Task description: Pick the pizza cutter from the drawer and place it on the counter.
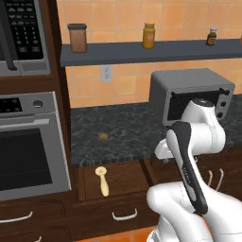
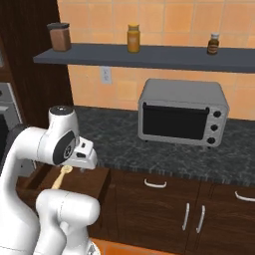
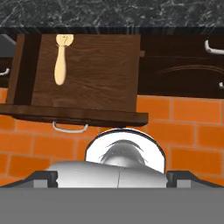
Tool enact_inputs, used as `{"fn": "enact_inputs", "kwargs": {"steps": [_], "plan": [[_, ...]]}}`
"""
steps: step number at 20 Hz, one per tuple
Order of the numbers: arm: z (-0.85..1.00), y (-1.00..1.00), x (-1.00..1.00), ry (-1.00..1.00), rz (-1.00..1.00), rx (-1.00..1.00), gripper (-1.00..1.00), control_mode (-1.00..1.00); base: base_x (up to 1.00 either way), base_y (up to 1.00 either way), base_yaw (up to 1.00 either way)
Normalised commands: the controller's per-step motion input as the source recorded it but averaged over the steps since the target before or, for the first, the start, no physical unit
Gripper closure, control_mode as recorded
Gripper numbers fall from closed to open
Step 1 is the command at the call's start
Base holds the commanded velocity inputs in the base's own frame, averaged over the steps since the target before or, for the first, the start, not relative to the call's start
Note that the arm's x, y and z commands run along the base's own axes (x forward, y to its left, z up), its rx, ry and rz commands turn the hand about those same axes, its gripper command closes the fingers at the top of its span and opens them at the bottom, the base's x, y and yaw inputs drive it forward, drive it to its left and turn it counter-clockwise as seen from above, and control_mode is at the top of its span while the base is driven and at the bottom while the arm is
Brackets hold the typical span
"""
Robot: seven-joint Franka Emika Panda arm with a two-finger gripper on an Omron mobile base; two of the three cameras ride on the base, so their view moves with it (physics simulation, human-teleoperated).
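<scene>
We see the drawer pulled open under the counter, just right of the steel oven. The pizza cutter lies flat on the drawer's wood bottom, toward the left side, disc head toward the counter and handle toward the drawer front. In the hand view the pizza cutter sits in the upper left of the drawer, head up by the counter edge, with the white curved handle on the drawer front below it. From the right base view the pizza cutter peeks out past the arm, lying in the drawer.

The gripper hangs over the open drawer, apart from the cutter, nothing between its fingers that we can see. The fingers stand wide open.

A small brown round lump rests on the counter behind the drawer. A toaster oven stands on the counter to the right. Three jars sit on the wall shelf above
</scene>
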Motion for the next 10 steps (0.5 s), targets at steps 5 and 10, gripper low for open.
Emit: {"fn": "enact_inputs", "kwargs": {"steps": [5,10], "plan": [[0.0,0.0,0.0,0.0,0.0,0.0,-1.0,1.0,-0.67,0.32,0.0],[0.0,0.0,0.0,0.0,0.0,0.0,-1.0,1.0,-0.33,0.59,0.0]]}}
